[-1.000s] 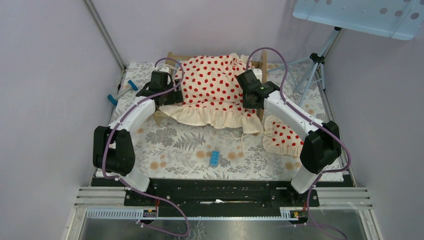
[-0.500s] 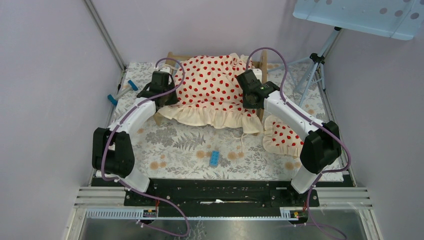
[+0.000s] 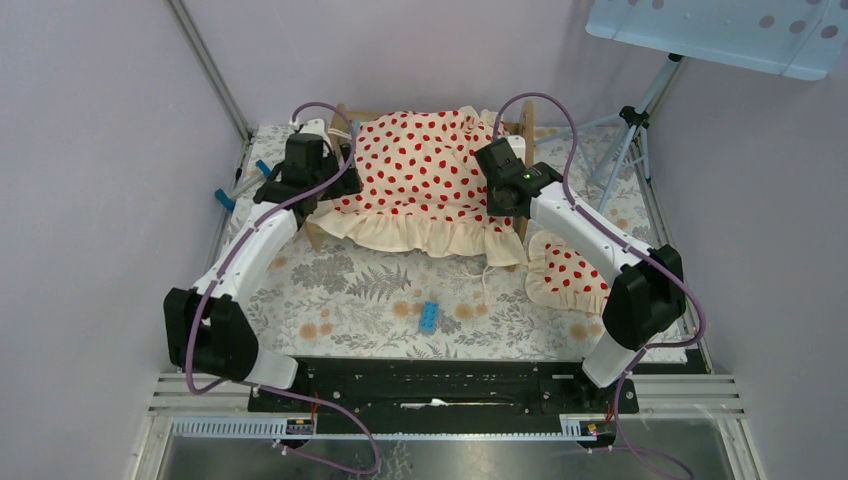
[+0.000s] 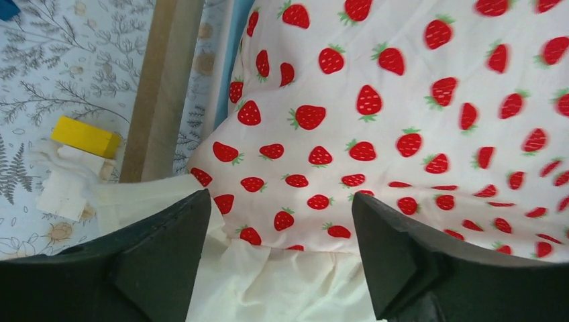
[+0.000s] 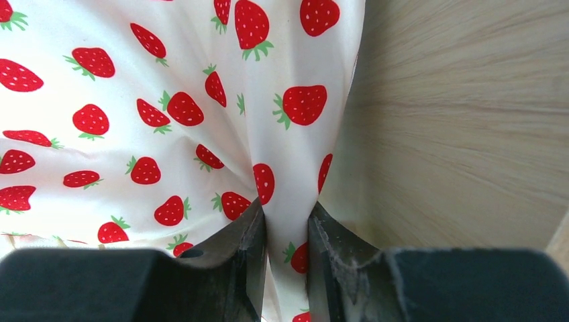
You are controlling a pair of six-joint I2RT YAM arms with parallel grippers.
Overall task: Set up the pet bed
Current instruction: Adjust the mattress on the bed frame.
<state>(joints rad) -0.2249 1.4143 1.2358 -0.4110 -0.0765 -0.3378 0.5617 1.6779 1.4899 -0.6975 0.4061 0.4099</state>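
The pet bed (image 3: 527, 128) stands at the back of the table, its light-wood frame almost wholly under a cream blanket (image 3: 425, 170) with red strawberries. In the left wrist view a wood rail (image 4: 164, 80) and a blue strip of mattress (image 4: 231, 60) show beside the blanket (image 4: 402, 100). My left gripper (image 4: 280, 201) hangs open just above the blanket's ruffled left edge (image 3: 322, 185), holding nothing. My right gripper (image 5: 287, 215) is shut on a fold of blanket (image 5: 134, 100) next to the wooden end board (image 5: 456, 121). A matching pillow (image 3: 565, 272) lies on the table to the right of the bed.
A blue brick (image 3: 429, 316) lies on the floral table cover (image 3: 370, 290) in front of the bed. Blue-handled tools (image 3: 240, 185) sit at the left edge. A yellow block (image 4: 86, 136) and white scraps (image 4: 60, 188) lie left of the bed. A tripod (image 3: 625, 140) stands back right.
My left arm has moved up, raising its gripper over the blanket's left edge. The right arm keeps its place and its grip.
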